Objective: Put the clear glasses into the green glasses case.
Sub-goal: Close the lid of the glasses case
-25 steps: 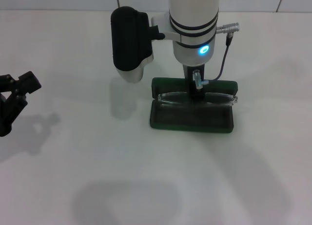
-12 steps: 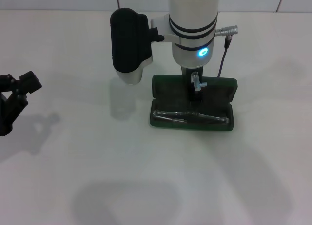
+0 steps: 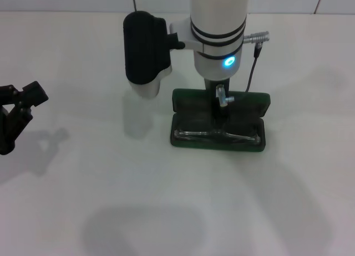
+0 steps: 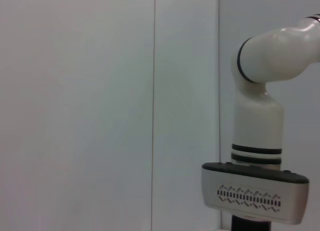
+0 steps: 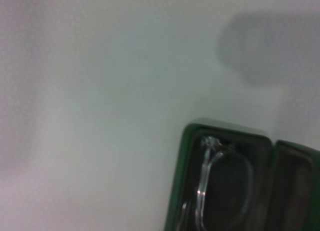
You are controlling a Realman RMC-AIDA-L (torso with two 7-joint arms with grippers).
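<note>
Centre of the head view, slightly right: green glasses case (image 3: pixel 221 123) lying open on the white table (image 3: pixel 111 200), lid half toward the top of the frame, tray half toward the bottom. Clear glasses (image 3: pixel 217 136) resting folded inside the tray half, spanning it from side to side. Directly above the case, reaching down from the top centre: right arm, white with black rings and a blue light, black camera block (image 3: pixel 145 48) sticking out to its left. Right gripper (image 3: pixel 220 109) hanging over the lid half and the hinge line, blocking the middle of the case; fingers mostly hidden under the wrist, open or closed cannot be told. Grey cable (image 3: pixel 251 65) looping down the arm's right side to the case's upper edge. At the far left edge, mid-height: left gripper (image 3: pixel 16 114), black, parked well away from the case, fingers nearly closed, holding nothing. Tiled wall (image 3: pixel 83 0) along the top edge. Right wrist view, lower right: case corner (image 5: pixel 220 181) with one lens inside.
</note>
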